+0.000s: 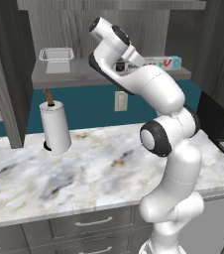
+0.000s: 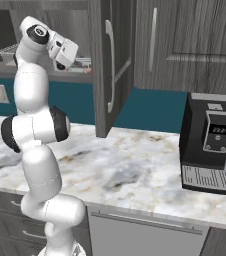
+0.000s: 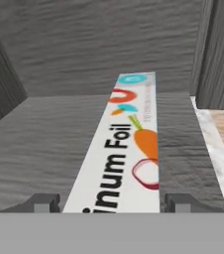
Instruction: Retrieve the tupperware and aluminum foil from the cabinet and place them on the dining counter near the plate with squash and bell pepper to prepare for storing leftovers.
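Foil [image 3: 126, 149] carton, long, slim, white with carrot print and dark lettering, flat on cabinet [image 3: 44, 144] shelf near right edge. Gripper [image 3: 111, 203] jaws spread, straddling its near end.

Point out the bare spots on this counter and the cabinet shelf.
The marble counter is bare between the paper towel roll and the arm, and on to the coffee machine. On the shelf, a gap separates tupperware and aluminum foil; the gripper crowds the foil.
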Controlling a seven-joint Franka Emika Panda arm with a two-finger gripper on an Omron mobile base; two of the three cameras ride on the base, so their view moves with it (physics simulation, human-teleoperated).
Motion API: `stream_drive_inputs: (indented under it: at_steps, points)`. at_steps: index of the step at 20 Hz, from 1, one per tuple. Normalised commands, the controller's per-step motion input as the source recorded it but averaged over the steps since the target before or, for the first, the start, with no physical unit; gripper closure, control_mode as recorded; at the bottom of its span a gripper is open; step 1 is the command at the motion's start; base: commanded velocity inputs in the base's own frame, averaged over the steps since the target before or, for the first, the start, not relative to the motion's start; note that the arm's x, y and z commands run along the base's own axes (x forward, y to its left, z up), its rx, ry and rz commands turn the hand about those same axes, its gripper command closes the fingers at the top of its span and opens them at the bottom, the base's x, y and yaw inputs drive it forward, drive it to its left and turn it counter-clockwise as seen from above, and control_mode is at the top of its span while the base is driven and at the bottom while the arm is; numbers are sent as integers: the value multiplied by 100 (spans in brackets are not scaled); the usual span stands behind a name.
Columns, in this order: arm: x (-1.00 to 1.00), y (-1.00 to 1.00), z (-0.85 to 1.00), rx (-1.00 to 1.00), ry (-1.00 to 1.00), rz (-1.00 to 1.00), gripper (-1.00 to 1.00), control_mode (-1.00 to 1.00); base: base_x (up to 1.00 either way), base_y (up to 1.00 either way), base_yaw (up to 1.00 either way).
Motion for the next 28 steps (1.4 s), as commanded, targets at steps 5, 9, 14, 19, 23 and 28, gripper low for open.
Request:
stream_drive_inputs:
  at_steps: [5,9,14,19,23,28]
  points:
    - [-76,0,21,-1,-13,3,100,-100,0,0,0]
    - [-100,4,6,-10,-29,5,100,-100,0,0,0]
    - [-100,3,-16,-12,-10,8,100,-100,0,0,0]
    - [-100,-3,-1,-6,7,4,100,-100,0,0,0]
    - [-75,-1,-6,-3,7,3,100,100,-25,0,3]
    - [0,0,0,0,0,0,100,100,-100,15,41]
